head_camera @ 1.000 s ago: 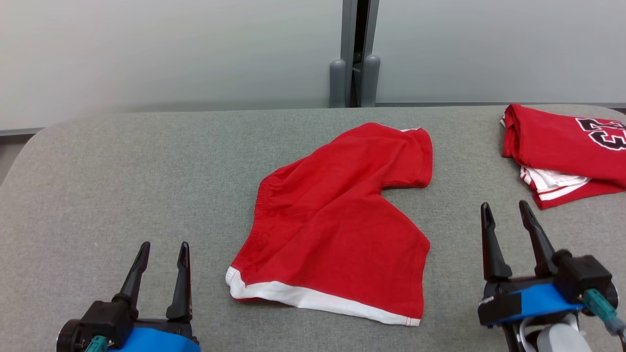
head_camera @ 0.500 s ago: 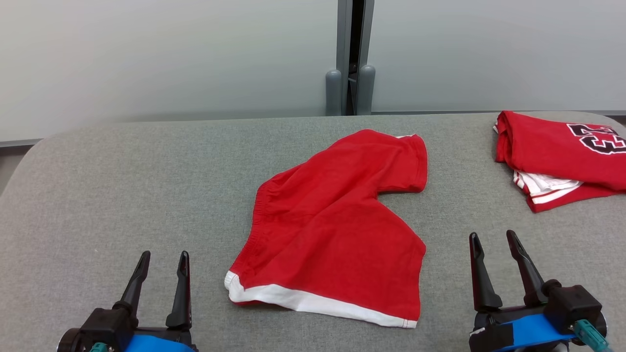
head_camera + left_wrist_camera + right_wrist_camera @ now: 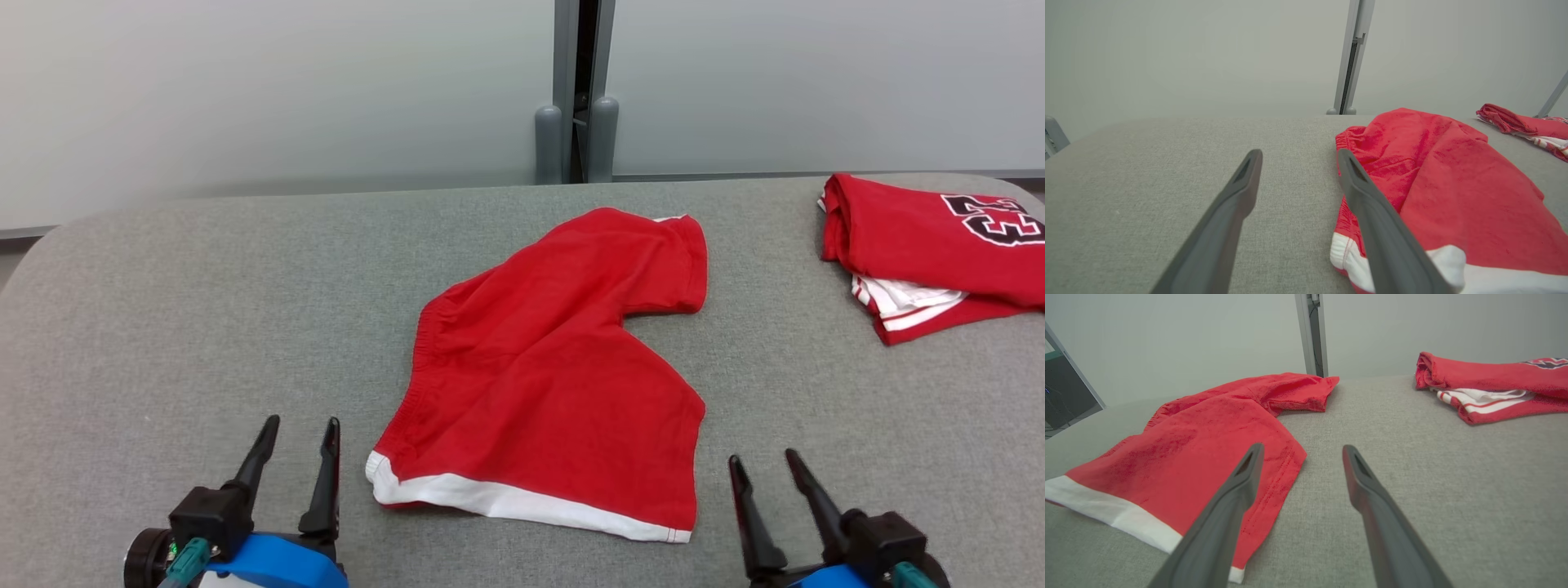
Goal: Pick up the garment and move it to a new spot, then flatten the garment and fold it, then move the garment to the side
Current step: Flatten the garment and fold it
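Observation:
Red shorts (image 3: 547,376) with a white hem band lie spread and a little rumpled on the middle of the grey table (image 3: 163,310); they also show in the left wrist view (image 3: 1453,188) and the right wrist view (image 3: 1208,437). My left gripper (image 3: 299,426) is open at the lower left, just left of the white hem corner, holding nothing. At the lower right my right gripper (image 3: 764,461) is open beside the shorts' right edge, also holding nothing.
A folded red jersey (image 3: 931,245) with white trim and a black number lies at the table's far right. Behind the table stands a pale wall with a grey post (image 3: 575,90). Bare table surface stretches to the left.
Both grippers have drawn in toward the shorts: the left one moved right, the right one moved left and down the view. The head camera shifted slightly. The shorts lie as before.

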